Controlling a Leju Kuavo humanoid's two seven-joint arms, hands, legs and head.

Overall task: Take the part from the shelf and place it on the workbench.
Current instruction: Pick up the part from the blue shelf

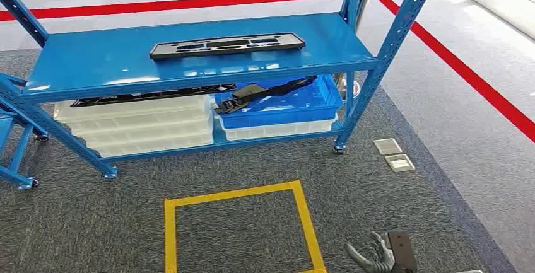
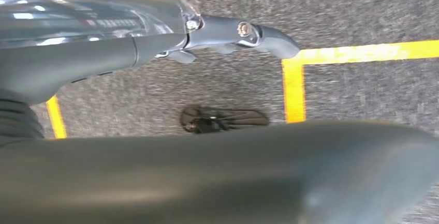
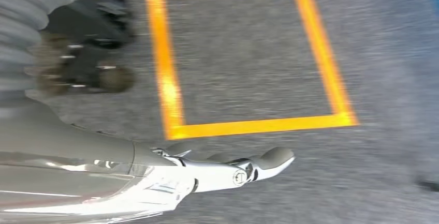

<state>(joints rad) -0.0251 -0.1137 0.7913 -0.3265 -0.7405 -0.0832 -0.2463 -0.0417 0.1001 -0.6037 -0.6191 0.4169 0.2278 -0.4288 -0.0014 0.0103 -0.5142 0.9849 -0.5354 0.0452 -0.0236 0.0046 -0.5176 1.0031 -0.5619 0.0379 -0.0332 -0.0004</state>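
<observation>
Head view: the part point(image 1: 227, 45), a long flat black plastic panel with cutouts, lies on the top board of the blue shelf point(image 1: 94, 65), upper centre of frame, untouched. You also get white bins point(image 1: 139, 128) and a blue bin point(image 1: 284, 106) on the lower level, with black pieces on them, and a yellow tape square point(image 1: 243, 192) on the carpet at lower centre. Your right hand point(image 1: 382, 254) hangs at the bottom edge, right of the square, holding nothing, fingers extended; apart or together, you cannot tell. Left wrist view: your left hand point(image 2: 228, 32) hangs over carpet and tape, fingers extended, nothing held. Right wrist view: right hand point(image 3: 228, 169) stretched out above the carpet beside the tape square, nothing in it. The part looks light, thin and stiff but likely to flex along its length, smooth too; take it near the middle of a long edge, or with both hands toward the ends.
</observation>
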